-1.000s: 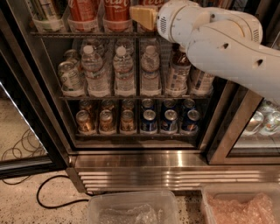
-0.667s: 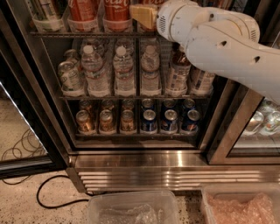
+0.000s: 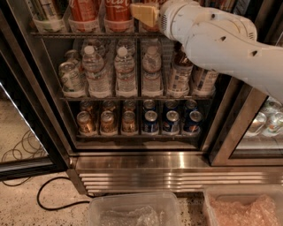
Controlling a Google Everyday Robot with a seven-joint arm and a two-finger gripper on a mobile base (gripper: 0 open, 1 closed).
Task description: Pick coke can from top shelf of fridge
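Three red coke cans [image 3: 84,9] [image 3: 117,9] stand in clear cup holders on the top shelf [image 3: 88,34] of the fridge [image 3: 141,163], cut off by the upper edge of the view. My gripper [image 3: 142,13] is at top centre, level with that shelf, just right of the second can. Its tan tip points left at the cans. The white arm [image 3: 221,44] reaches in from the right and hides the right part of the shelf. Pale green cans [image 3: 44,9] stand at the shelf's left end.
Water bottles [image 3: 124,70] line the middle rack. Gold-brown cans [image 3: 106,121] and blue cans [image 3: 170,121] fill the lower rack. The black door frame [image 3: 31,88] stands at the left. A cable [image 3: 48,194] lies on the floor. Clear plastic bins [image 3: 132,212] [image 3: 243,207] sit in front.
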